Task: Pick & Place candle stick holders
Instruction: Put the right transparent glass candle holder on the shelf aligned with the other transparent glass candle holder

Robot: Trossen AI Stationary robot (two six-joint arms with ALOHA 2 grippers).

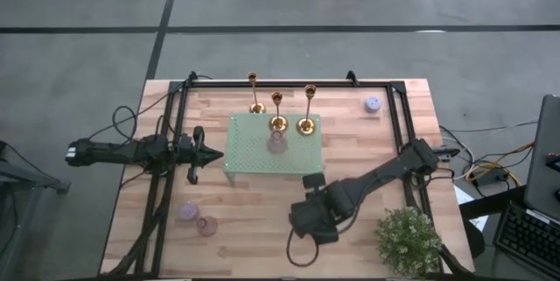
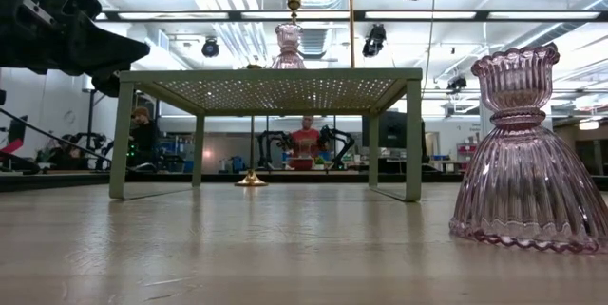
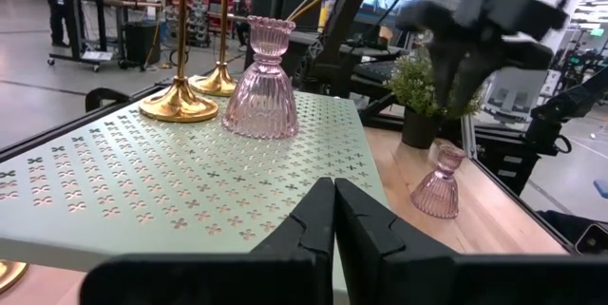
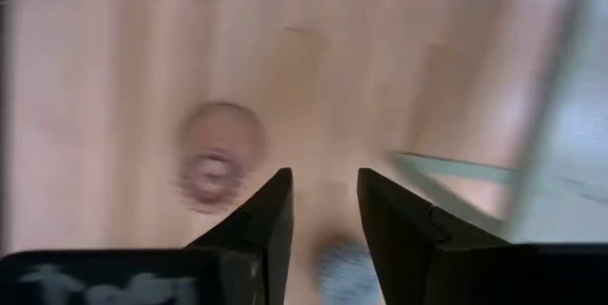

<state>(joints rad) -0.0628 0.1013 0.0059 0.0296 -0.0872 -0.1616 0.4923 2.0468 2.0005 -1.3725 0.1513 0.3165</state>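
Two gold candle sticks on the green stand, one behind it

Two candle stick holders [image 1: 278, 123] [image 1: 306, 126] share the stand [image 1: 254, 163] with a pink glass piece [image 1: 276, 144]; the third [image 1: 255, 107] stands on the table [image 1: 350, 154] behind. Left gripper [image 1: 214, 155] waits pinched shut beside the stand. Right gripper [image 1: 302, 220] hangs slightly open near a plant [image 1: 408, 239].

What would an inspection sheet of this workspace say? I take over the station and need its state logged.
Surface: pale wooden table bearing a mint-green perforated metal stand.
Job's things: three slender brass candlestick holders; two on the stand, one on the table behind it.
Clutter: pink ribbed glass holder on the stand; two small pink glass pieces; small lavender round piece; potted green plant.
Grippers: left gripper beside the stand, jaws shut; right gripper over the table, jaws open, empty.
Cables: black cable loop.
Surroundings: people beyond the table.
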